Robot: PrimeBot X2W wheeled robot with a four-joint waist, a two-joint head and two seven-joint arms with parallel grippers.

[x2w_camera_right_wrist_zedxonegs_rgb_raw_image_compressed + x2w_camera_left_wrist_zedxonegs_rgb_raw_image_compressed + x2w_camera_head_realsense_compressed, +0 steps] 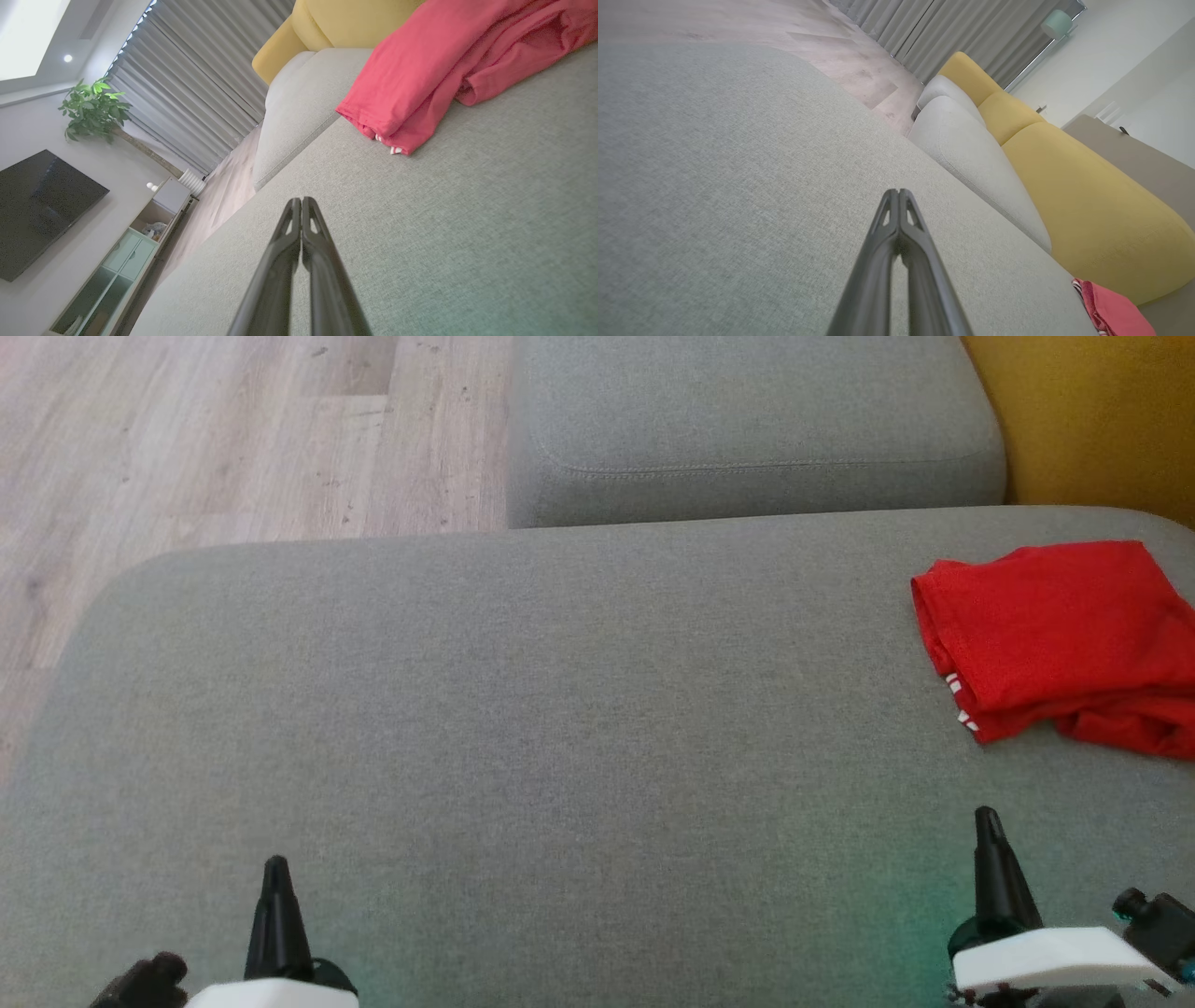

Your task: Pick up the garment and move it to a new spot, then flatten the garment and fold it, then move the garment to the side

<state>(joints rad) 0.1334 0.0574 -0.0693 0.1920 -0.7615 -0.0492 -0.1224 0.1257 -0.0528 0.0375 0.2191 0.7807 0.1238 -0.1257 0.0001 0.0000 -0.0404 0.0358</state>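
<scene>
Red garment (1055,635) folded at the 3 o'clock edge of the grey sofa seat (560,709), both claws closed on nothing.

In the head view the garment lies roughly folded, with a looser crumpled edge toward 5 o'clock, white markings at its near corner, and a yellow cushion (1102,420) beyond it at 1 o'clock. The right claw (987,817) sits at 5 o'clock, fingers pressed together with nothing between them; the garment is at about 1 o'clock from its tip, near but apart. The left claw (275,868), at 7 o'clock, is likewise closed tight and empty, well apart from the garment at its 2 o'clock. In the right wrist view the garment (420,79) lies toward 1 o'clock above the closed fingertips, bare grey fabric between.
</scene>
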